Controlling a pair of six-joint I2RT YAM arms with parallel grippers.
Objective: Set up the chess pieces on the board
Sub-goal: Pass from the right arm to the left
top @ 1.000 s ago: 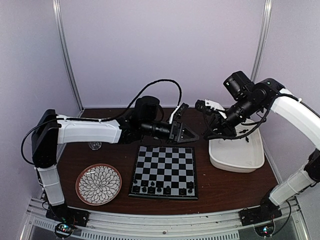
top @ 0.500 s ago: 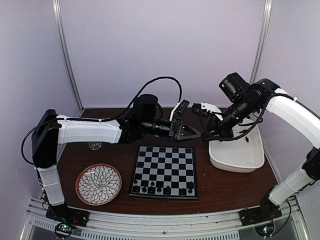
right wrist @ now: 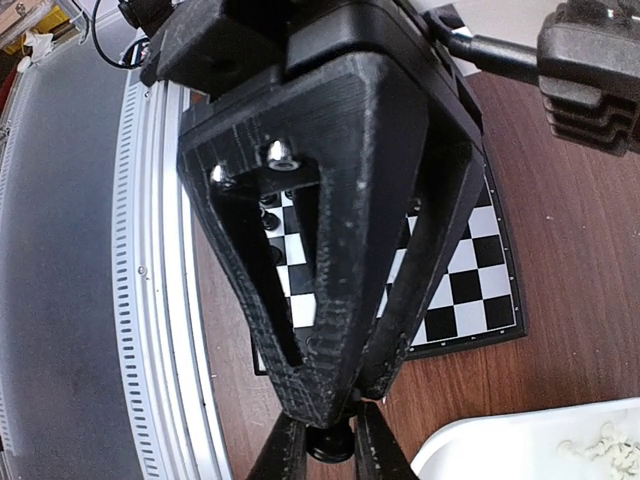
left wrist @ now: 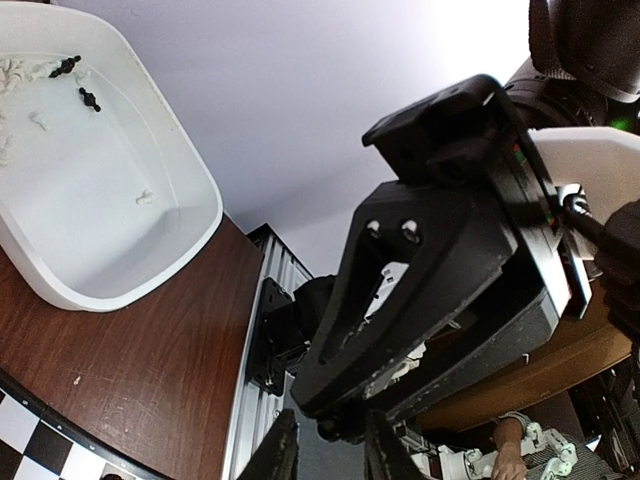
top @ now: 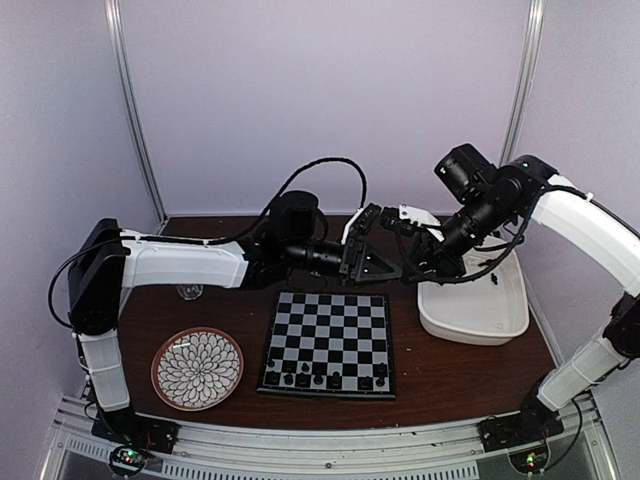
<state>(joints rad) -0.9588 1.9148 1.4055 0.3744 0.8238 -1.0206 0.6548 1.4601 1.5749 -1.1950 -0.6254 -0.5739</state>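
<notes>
**Handover above the table, just past the far edge of the board.** The board [top: 328,343] is lying flat at the middle of the brown table [top: 450,375]. Both arms are converging tip to tip just beyond its far right corner.

- **Right gripper:** The right gripper [right wrist: 328,460] is coming in from the board's right. Its fingers are almost closed and are pinching a small black chess piece [right wrist: 330,443] in the air, clear of the table.
- **Left gripper:** The left gripper [left wrist: 325,455] is reaching across from beyond the board's far left corner. Its fingers are standing narrowly apart on either side of the right gripper's tip. In the right wrist view its two tips are closing in directly above the pinched piece. Whether they are pressing on the piece cannot be told.
- **Pieces on the board:** A line of black pieces [top: 325,379] is standing on the squares along the board's near edge. The other squares are showing bare checkers.
- **Tub:** A white tub [top: 475,310] is sitting to the right of the board's far right corner, apart from it. It is holding loose pieces [left wrist: 145,197], a few white and a few black, scattered on its floor.
- **Plate:** A round flower-patterned plate [top: 197,368] is resting to the left of the board's near left corner, apart from it.
</notes>
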